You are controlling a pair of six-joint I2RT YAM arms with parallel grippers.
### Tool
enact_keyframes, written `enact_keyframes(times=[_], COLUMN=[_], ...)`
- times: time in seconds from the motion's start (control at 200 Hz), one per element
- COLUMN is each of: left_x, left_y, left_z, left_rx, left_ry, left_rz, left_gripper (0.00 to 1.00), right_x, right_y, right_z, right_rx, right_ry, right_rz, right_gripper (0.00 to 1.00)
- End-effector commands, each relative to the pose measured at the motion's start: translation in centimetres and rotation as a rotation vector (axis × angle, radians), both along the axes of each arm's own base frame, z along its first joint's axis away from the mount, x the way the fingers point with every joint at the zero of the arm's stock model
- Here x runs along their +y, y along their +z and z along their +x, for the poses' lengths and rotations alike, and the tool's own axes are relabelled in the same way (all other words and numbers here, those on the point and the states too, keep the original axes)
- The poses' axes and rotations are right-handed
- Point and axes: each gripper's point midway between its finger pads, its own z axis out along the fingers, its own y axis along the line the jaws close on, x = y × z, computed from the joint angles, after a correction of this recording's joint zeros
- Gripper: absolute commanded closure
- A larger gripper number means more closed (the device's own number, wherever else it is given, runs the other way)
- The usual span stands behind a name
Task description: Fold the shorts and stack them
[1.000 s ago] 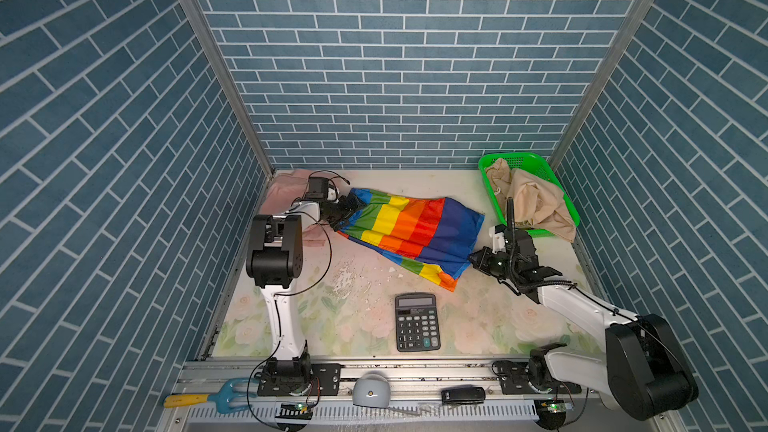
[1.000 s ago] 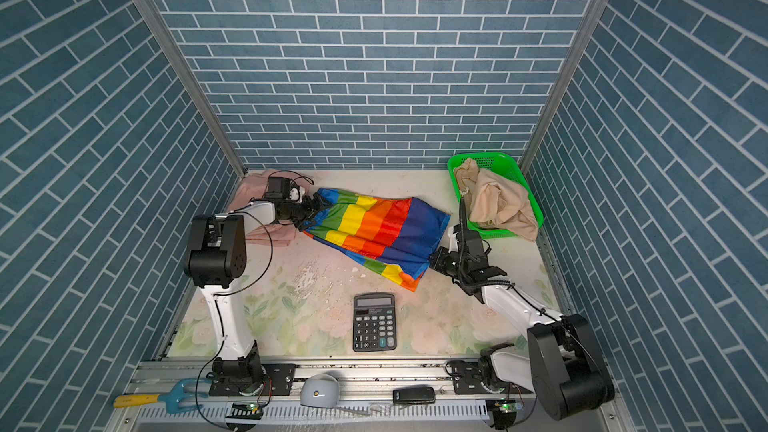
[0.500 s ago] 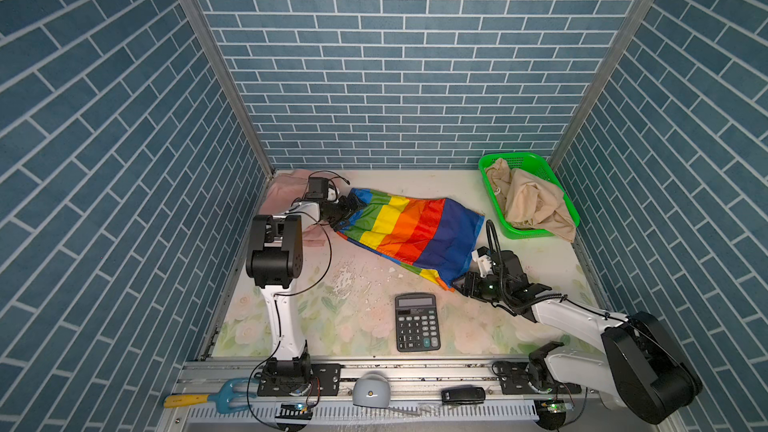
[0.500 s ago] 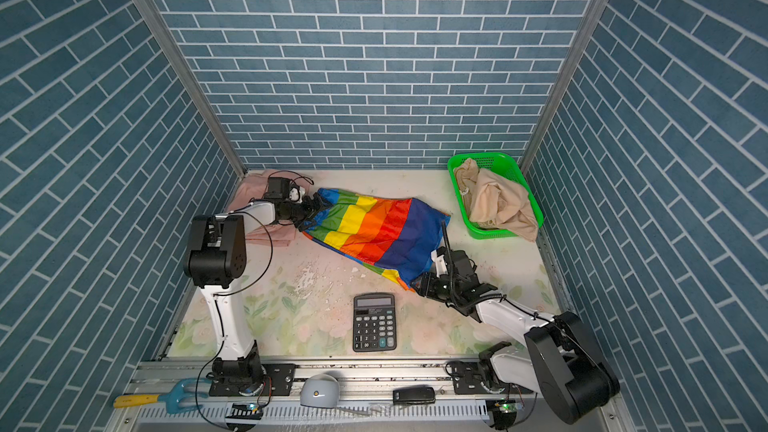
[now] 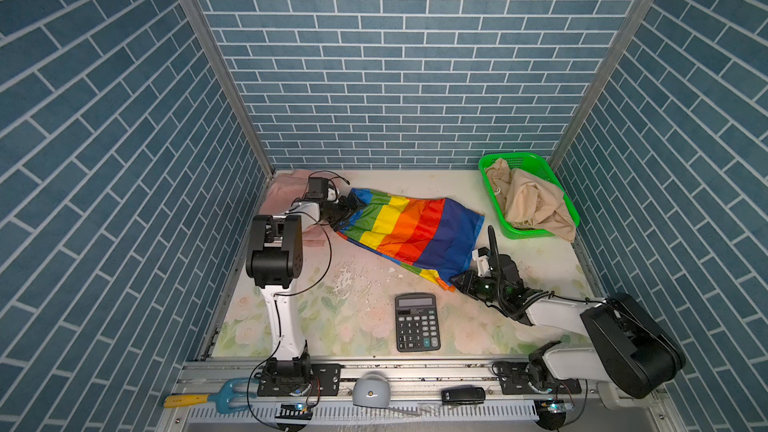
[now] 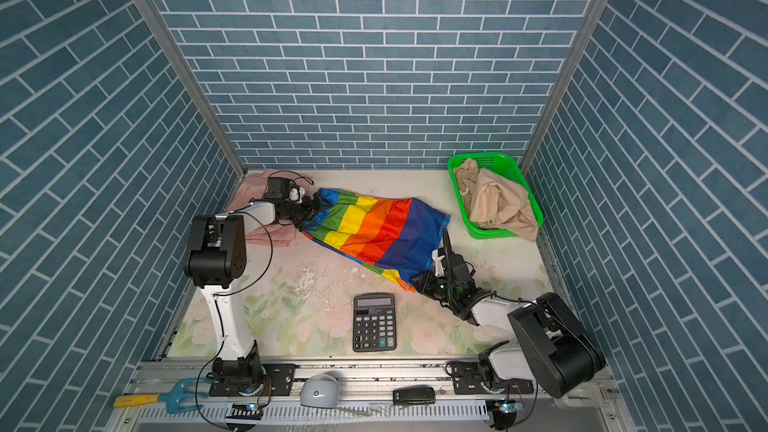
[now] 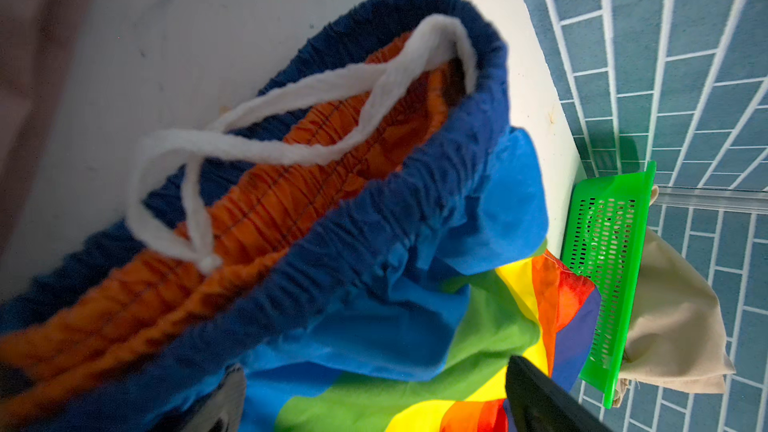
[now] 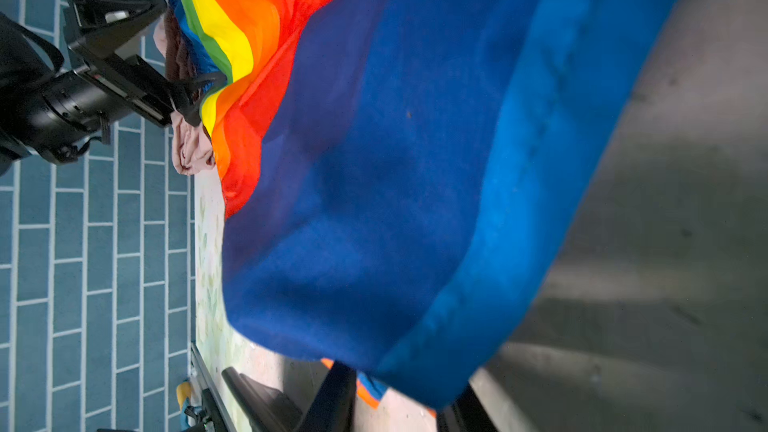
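Right tool (image 5: 458,281) first, since that's what moved. A second ago it was up by the right-hand edge of the rainbow shorts (image 5: 415,230). Now it's dropped to the low hem corner, the one nearest the calculator (image 5: 417,322). Its wrist view shows the blue hem hanging between the jaws, but I honestly can't tell if they've bitten down yet.

Left tool (image 5: 348,209) hasn't budged. It's parked at the gathered waistband, spread wide and gripping nothing.

The rainbow pair is laid out across the middle of the counter (image 5: 540,261), waist toward the pink shorts (image 5: 286,189), which sit in the far-left corner partly under the left arm. The beige shorts (image 5: 528,201) are heaped in the green basket (image 5: 530,233), spilling over its rim.

My read: it's lining up a hem grab to fold the rainbow pair over. Beige is still to come.
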Motion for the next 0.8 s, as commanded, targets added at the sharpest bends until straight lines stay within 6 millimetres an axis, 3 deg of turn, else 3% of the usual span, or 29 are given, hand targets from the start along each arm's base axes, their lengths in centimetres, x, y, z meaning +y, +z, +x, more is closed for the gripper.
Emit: enact_keyframes(times=[0.0, 0.16, 0.42, 0.685, 0.795], left_x=[2.1, 2.2, 2.2, 2.1, 2.1], left_y=[-5.3, -5.5, -5.6, -5.6, -5.6], left_z=[-2.7, -2.6, -2.6, -2.6, -2.6], left_rx=[0.165, 0.168, 0.169, 0.168, 0.169], left_ry=[0.051, 0.053, 0.055, 0.054, 0.053], left_rz=[0.075, 0.072, 0.068, 0.067, 0.065], left_gripper=[0.0, 0.0, 0.0, 0.0, 0.0], right_x=[1.0, 0.4, -0.9, -0.2, 0.1], right_y=[1.9, 1.9, 2.5, 2.6, 2.9], right_z=[1.6, 1.0, 0.6, 2.0, 2.4], right_rx=[-0.055, -0.058, -0.081, -0.095, -0.109], right_ry=[-0.022, 0.005, 0.009, -0.02, -0.028], right_rz=[0.064, -0.001, -0.096, -0.056, -0.027], right_gripper=[0.77, 0.89, 0.83, 0.8, 0.86])
